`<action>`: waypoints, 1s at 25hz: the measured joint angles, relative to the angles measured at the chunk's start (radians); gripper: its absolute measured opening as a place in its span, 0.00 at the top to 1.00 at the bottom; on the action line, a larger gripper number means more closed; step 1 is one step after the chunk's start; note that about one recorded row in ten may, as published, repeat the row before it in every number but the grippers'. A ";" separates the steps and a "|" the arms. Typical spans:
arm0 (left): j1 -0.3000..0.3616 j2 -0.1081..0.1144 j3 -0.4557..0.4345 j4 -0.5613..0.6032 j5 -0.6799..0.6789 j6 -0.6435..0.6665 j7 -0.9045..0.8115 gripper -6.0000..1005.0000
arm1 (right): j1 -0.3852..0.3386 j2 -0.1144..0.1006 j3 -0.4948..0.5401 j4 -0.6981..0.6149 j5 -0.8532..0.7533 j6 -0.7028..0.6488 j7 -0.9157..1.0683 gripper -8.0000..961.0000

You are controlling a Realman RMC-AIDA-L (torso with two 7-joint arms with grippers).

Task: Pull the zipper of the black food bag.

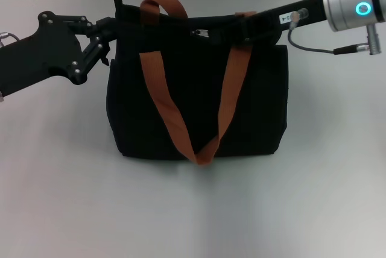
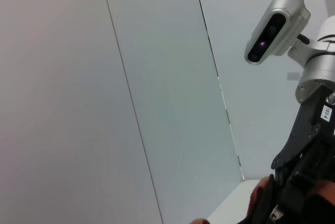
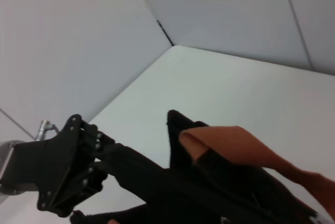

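The black food bag (image 1: 199, 101) stands upright at the table's middle, with one rust-orange handle (image 1: 163, 98) hanging over its front and the other standing up. The small silver zipper (image 1: 201, 33) sits on the top edge, a little right of the upright handle loop. My left gripper (image 1: 108, 44) is at the bag's top left end, with its fingers closed on the fabric there. It also shows in the right wrist view (image 3: 112, 182). My right gripper (image 1: 241, 28) lies along the bag's top edge just right of the zipper. Its black fingers merge with the bag. The bag's end corner (image 3: 175, 124) shows in the right wrist view.
The bag stands on a white table (image 1: 193, 210) with bare surface in front and to both sides. A grey panelled wall (image 2: 157, 77) runs behind it. My right arm's wrist camera (image 2: 275, 25) shows in the left wrist view.
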 joint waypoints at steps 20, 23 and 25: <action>-0.001 0.003 0.000 0.000 -0.013 -0.001 -0.002 0.93 | -0.091 0.000 0.116 -0.129 -0.039 -0.076 0.021 0.99; -0.001 0.003 0.000 0.000 -0.013 -0.002 -0.002 0.93 | -0.092 0.000 0.116 -0.129 -0.038 -0.078 0.020 0.99; -0.002 0.003 0.000 0.000 -0.013 -0.002 -0.002 0.93 | -0.092 0.000 0.120 -0.130 -0.035 -0.081 0.019 0.99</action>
